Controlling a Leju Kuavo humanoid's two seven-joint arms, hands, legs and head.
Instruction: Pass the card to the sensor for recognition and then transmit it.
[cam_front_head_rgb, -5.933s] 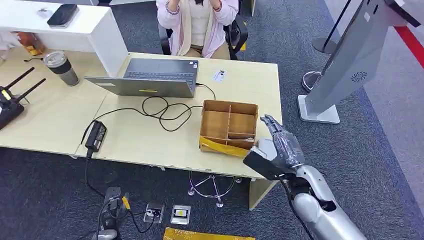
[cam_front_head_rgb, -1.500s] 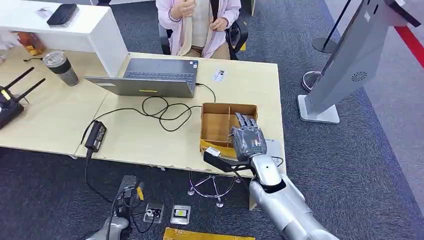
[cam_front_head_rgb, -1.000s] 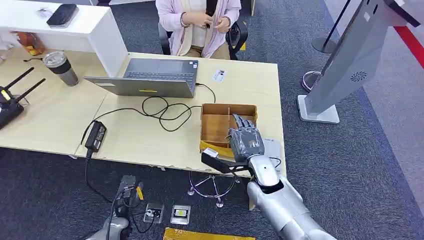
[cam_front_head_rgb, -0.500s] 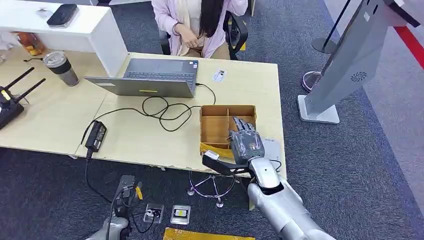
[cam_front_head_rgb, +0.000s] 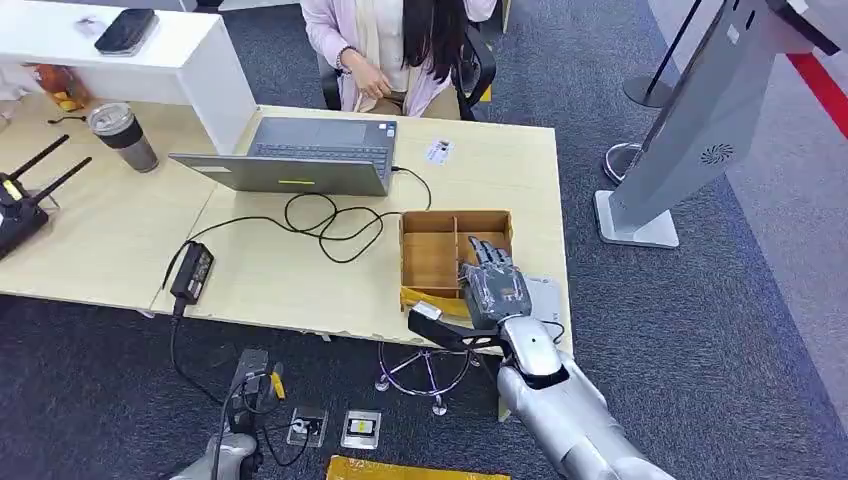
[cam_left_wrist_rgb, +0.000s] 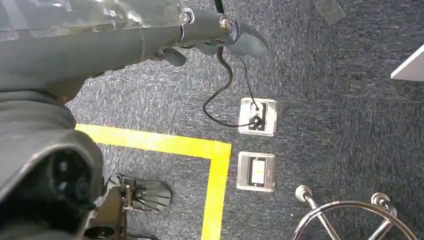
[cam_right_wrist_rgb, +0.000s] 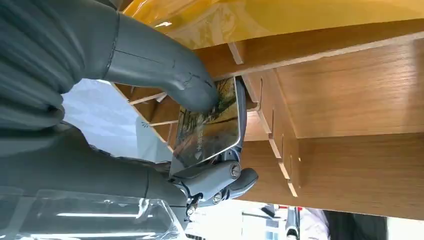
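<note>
Right hand (cam_front_head_rgb: 494, 288) over the wooden box (cam_front_head_rgb: 432, 248) at the desk's (cam_front_head_rgb: 270, 280) near right corner, fingers pointing toward the far edge. Close view: card (cam_right_wrist_rgb: 210, 129) pinched between thumb (cam_right_wrist_rgb: 155, 65) and darker fingers (cam_right_wrist_rgb: 220, 180), picture side facing the thumb, held inside the box just beside a slotted divider (cam_right_wrist_rgb: 272, 135). Card itself not distinguishable from above. White card sensor flat on the desk at the right edge, just beside the hand. Yellow strip (cam_front_head_rgb: 425, 296) along the box's near wall. Left hand (cam_left_wrist_rgb: 220, 35) hanging over dark carpet (cam_left_wrist_rgb: 350, 100), fingers open, nothing in them. Beneath it: two floor sockets (cam_left_wrist_rgb: 257, 116), yellow floor tape (cam_left_wrist_rgb: 200, 150), a chair base (cam_left_wrist_rgb: 350, 220). Laptop (cam_front_head_rgb: 300, 155) open at the far edge, cable (cam_front_head_rgb: 320, 220) looping toward the desk's middle, power brick (cam_front_head_rgb: 192, 270) near the near edge. Small card or label (cam_front_head_rgb: 437, 151) just beside the laptop's right side. Cup (cam_front_head_rgb: 122, 135) and router (cam_front_head_rgb: 20, 205) on the adjoining desk to the left. Person (cam_front_head_rgb: 395, 45) seated behind the far edge. Grey kiosk (cam_front_head_rgb: 700, 120) standing on the carpet, well apart from the right edge.
</note>
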